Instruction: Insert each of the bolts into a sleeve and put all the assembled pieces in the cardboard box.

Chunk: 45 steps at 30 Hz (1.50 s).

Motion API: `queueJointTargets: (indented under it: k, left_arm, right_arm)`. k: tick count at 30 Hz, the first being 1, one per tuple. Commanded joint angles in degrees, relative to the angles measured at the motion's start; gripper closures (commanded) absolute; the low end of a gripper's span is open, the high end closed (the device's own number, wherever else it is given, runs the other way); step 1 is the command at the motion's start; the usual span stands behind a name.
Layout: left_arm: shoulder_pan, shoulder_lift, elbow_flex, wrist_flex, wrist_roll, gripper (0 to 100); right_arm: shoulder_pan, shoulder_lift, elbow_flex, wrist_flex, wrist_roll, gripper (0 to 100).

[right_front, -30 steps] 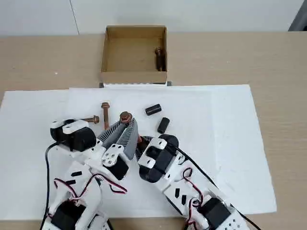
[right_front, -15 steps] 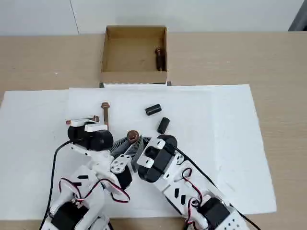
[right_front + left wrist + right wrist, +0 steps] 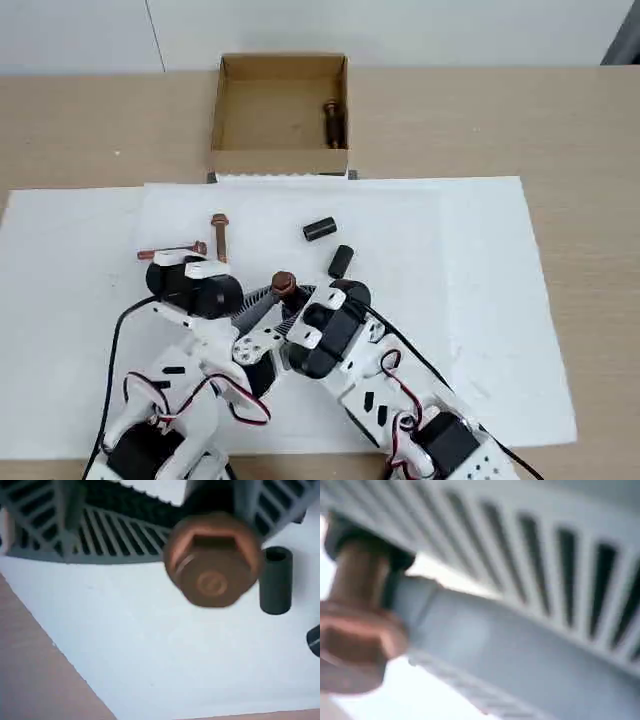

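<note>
My left gripper [image 3: 272, 296] is open around a copper bolt [image 3: 283, 283], whose hex head [image 3: 215, 570] points up between the grey ribbed fingers [image 3: 100, 535]. The bolt's shank [image 3: 357, 570] runs into a dark sleeve [image 3: 395, 560], and my right gripper [image 3: 395, 575] appears shut on that sleeve. The right arm [image 3: 328, 325] sits close against the left one. Two loose bolts [image 3: 219, 236] [image 3: 172, 250] and two black sleeves [image 3: 319, 229] [image 3: 341, 261] lie on the white paper. The cardboard box [image 3: 280, 160] holds one assembled piece [image 3: 332, 122].
White paper [image 3: 480, 300] covers the near part of the wooden table [image 3: 500, 120]. The box stands at the paper's far edge. One black sleeve [image 3: 275, 580] lies just beyond the upright bolt. Cables trail from both arm bases at the front edge.
My left gripper has carried the bolt back toward the front, up against the right arm. The left arm's body has shifted to the right. The loose parts have not moved.
</note>
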Motion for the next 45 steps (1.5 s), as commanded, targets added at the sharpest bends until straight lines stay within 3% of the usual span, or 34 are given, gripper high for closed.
queueJointTargets:
  k: [1,10,20,24,27,32,37,45]
  left_arm:
    - [0.44,-0.26,-3.12,0.88,-0.53,78]
    - [-6.51,-0.26,-6.9,0.97,-9.14,78]
    - [-7.3,-0.26,-9.27,0.97,-9.76,78]
    - [-7.38,-0.26,-12.44,0.97,-10.73,88]
    - [-7.82,-0.26,-12.44,0.88,-14.33,100]
    - [-16.7,-0.26,-9.01,0.88,-17.85,99]
    - [-26.64,-0.35,0.31,0.88,-21.1,99]
    - [-30.24,-0.35,12.18,-3.52,-22.15,99]
  right_arm:
    - [0.22,-0.84,-2.64,-1.63,0.44,99.5]
    - [0.22,-0.75,-2.2,-1.54,0.44,99.5]
    - [0.31,-0.75,-1.58,-1.54,0.44,99.5]
    - [0.75,-0.66,-1.49,-1.45,0.18,99.5]
    - [3.56,-0.75,-0.62,-1.45,0.09,99.5]
    - [12.18,-0.75,1.85,-1.45,-0.26,99.5]
    - [20.35,-0.22,2.11,-0.92,-6.68,99.5]
    - [28.35,-0.22,-2.37,7.87,-12.66,99.5]
